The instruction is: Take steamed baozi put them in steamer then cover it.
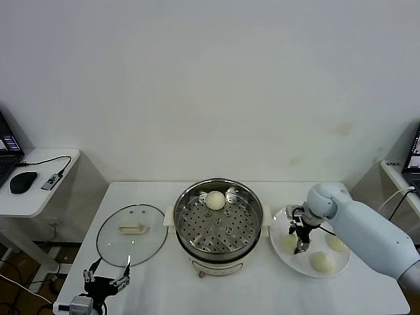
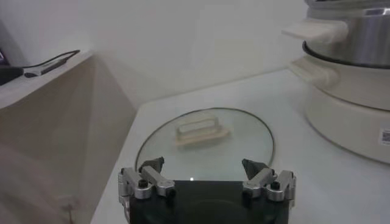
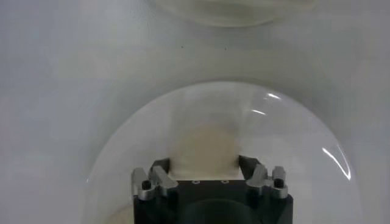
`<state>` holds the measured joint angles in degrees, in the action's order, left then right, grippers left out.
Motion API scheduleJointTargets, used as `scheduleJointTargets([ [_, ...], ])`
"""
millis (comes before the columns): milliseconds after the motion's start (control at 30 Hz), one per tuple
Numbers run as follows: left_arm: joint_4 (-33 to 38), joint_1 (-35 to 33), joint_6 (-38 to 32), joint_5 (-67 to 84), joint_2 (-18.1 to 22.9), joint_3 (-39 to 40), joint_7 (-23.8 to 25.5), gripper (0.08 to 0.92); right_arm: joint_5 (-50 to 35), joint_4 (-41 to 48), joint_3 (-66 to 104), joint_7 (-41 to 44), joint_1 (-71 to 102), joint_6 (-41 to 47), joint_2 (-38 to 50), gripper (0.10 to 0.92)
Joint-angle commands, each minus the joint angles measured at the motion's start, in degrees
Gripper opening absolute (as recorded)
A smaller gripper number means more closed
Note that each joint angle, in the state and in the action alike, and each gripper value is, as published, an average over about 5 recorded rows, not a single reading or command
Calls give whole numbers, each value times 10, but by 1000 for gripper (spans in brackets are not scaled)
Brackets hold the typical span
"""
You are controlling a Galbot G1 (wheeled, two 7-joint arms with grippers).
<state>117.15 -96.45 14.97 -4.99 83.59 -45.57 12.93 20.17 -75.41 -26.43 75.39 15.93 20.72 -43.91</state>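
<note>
1. Your right claw (image 1: 301,244) sits at the right of the head view, pointing down onto the white plate (image 1: 282,246), its two fingers set on either side of a bun (image 3: 206,143).
2. In the right wrist view that bun fills the gap between the fingers (image 3: 159,172); they touch or nearly touch its sides, so the claw reads as narrowed around it. You cannot tell whether the grip is firm.
3. Two more buns (image 1: 322,262) lie on the plate at lower right of the head view, one near the front rim and one (image 1: 336,243) toward the right rim, apart from each other.
4. One bun (image 1: 215,200) already lies in the steamer (image 1: 218,226) at centre frame, on the perforated tray near its far rim.
5. The glass lid (image 1: 131,234) lies flat on the white surface (image 1: 367,289), left of the steamer and just beside it, handle up.
6. Your left claw (image 1: 106,275) hangs at lower left, at the near edge of the lid, its fingers spread wide and holding nothing.
</note>
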Motion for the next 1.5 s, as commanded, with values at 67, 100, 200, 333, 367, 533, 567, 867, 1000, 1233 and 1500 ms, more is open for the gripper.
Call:
scheduleJointTargets([
  [67,3,-1,-1,0,0,0,0,823,-29,-20,-7,5,-31,7,29,654],
  [100,3,-1,-1,-1,0,1,0,823,-38,-28,-10,7,-43,11,39,650],
  [200,4,3,0,-1,-1,3,1,823,-74,-56,-31,16,-94,23,70,640],
  [333,6,8,0,-1,-2,3,1,823,-135,-93,-96,27,-200,40,106,636],
  [367,6,9,0,-1,-3,3,1,823,-148,-100,-117,30,-233,44,111,636],
  [533,9,15,0,0,-4,2,1,823,-217,-117,-208,42,-370,68,102,636],
  [567,11,17,0,0,-4,1,1,823,-234,-117,-225,44,-397,74,93,636],
  [867,26,18,1,5,-5,-12,3,823,-385,-108,-355,47,-553,130,-13,636],
  [1000,31,20,2,3,-5,-17,4,823,-405,-103,-355,43,-546,149,-59,636],
  [1233,29,19,0,5,-2,-20,2,823,-411,-74,-355,34,-521,163,-140,636],
  [1500,30,19,0,9,3,-25,1,823,-375,-15,-347,27,-448,163,-217,636],
])
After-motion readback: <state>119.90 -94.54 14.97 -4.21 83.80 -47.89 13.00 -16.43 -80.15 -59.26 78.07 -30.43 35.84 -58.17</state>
